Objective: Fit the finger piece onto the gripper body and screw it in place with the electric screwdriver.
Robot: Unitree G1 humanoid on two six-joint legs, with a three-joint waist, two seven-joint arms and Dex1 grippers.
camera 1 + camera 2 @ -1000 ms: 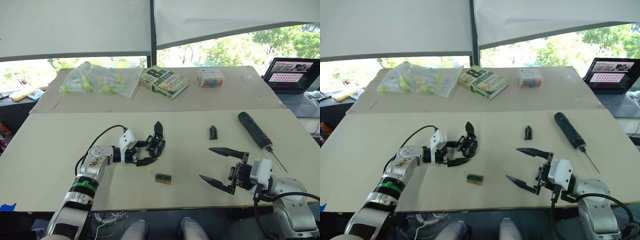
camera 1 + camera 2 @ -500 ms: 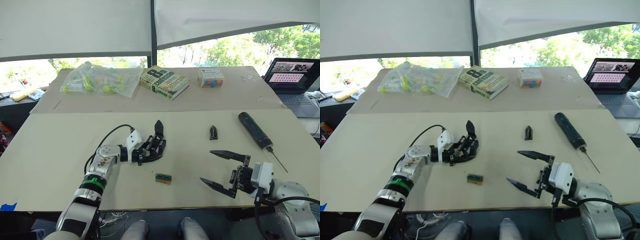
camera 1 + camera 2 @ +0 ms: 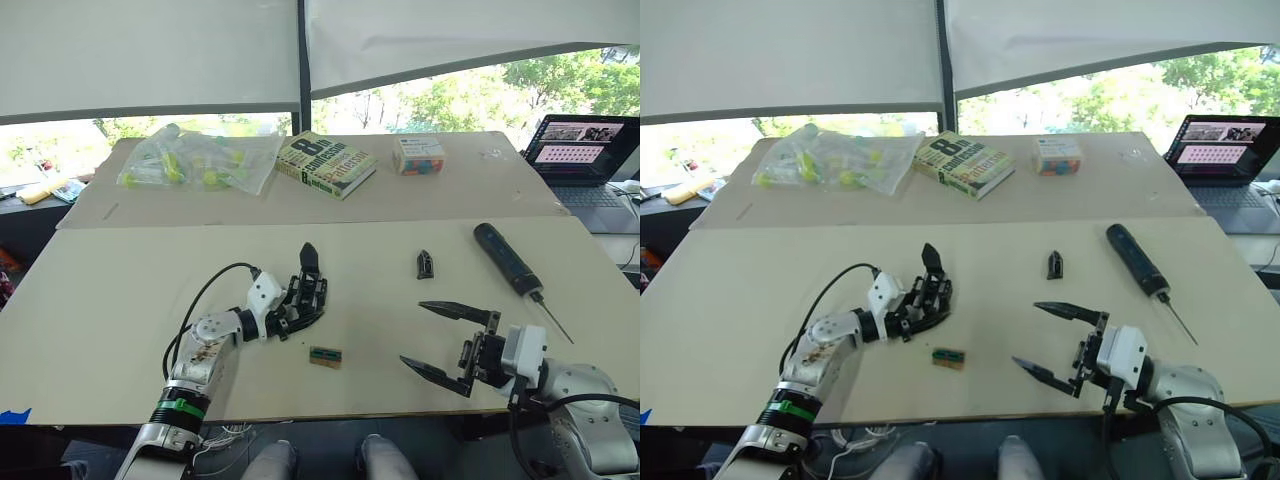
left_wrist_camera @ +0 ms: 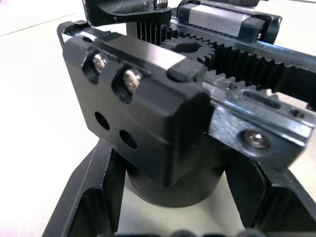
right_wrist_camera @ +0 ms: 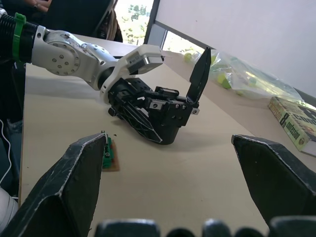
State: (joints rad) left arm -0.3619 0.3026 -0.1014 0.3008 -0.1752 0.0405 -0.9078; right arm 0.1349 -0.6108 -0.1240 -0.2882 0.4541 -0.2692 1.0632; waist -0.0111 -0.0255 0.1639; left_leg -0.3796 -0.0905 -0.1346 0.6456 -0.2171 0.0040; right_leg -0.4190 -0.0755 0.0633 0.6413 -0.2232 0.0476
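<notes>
Left pincer (image 3: 292,312): clenched around the round base of the gripper body (image 3: 307,292); a second ago it was only arriving with fingers spread.
Gripper body: standing on the desk (image 3: 100,300), pointed finger up.
Right pincer (image 3: 432,340): released, hovering well above the desk, almost unmoved.
Finger piece (image 3: 425,264): lies apart, beyond the right pincer.
Electric screwdriver (image 3: 506,262): lying near it, untouched.
Meaning: the body seems secured; fetching the finger piece comes next.

- The gripper body (image 3: 305,295) sits between the left gripper's (image 3: 290,312) fingers (image 4: 94,197).
- The finger piece (image 3: 425,264) and electric screwdriver (image 3: 508,262) lie beyond the right gripper's (image 3: 438,338) fingertips (image 3: 425,304).
</notes>
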